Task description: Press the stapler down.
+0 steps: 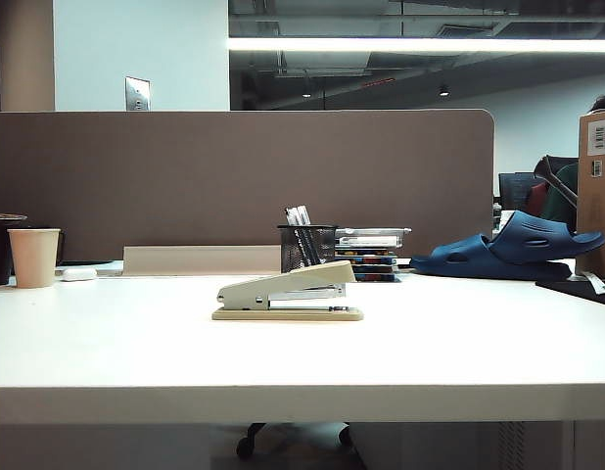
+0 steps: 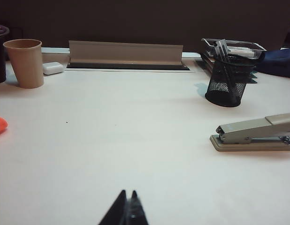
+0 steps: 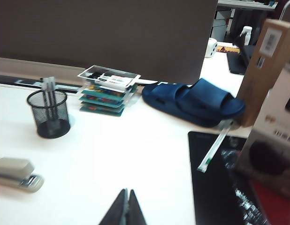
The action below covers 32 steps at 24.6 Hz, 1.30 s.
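Observation:
The stapler [image 1: 288, 294] is beige with a flat tan base and a silver magazine. It lies lengthwise in the middle of the white table [image 1: 107, 352], its top arm raised at an angle. The left wrist view shows its hinge end [image 2: 257, 133], and the right wrist view catches only one end of the stapler [image 3: 16, 174]. My left gripper [image 2: 128, 193] is shut with nothing in it, hovering over bare table well short of the stapler. The right gripper [image 3: 126, 191] is likewise shut and empty, some way from it. Neither arm appears in the exterior view.
Behind the stapler stand a black mesh pen cup [image 1: 306, 247] and a stack of trays [image 1: 369, 253]. Blue slippers [image 1: 513, 250] and a cardboard box [image 1: 597, 191] sit at the right. A paper cup [image 1: 33, 257] and a small white object [image 1: 79, 274] are at the left. A black mat [image 3: 220, 187] lies near the right gripper.

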Available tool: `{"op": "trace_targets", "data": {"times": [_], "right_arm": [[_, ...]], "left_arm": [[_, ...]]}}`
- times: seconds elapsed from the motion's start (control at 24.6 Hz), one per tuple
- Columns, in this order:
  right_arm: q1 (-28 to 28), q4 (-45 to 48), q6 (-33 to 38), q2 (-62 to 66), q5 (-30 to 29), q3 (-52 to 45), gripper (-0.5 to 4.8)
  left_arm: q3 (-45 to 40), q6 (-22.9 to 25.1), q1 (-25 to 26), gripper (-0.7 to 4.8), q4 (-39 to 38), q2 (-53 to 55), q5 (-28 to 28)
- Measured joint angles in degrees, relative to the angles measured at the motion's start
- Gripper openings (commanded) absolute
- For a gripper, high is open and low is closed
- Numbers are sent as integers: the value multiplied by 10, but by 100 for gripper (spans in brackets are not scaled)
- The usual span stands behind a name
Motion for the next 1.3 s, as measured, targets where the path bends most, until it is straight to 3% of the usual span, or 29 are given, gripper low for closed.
{"op": "trace_targets", "data": {"times": [0.57, 1.06, 1.3], "right_arm": [[0, 116, 26, -225, -11, -252, -9], [1, 222, 39, -236, 7, -374, -9], [1, 241, 33, -236, 8, -379, -9]], "left_arm": [[0, 0, 0, -5, 1, 0, 0], [0, 0, 0, -5, 1, 0, 0], [-1, 0, 0, -5, 3, 0, 0]]}}
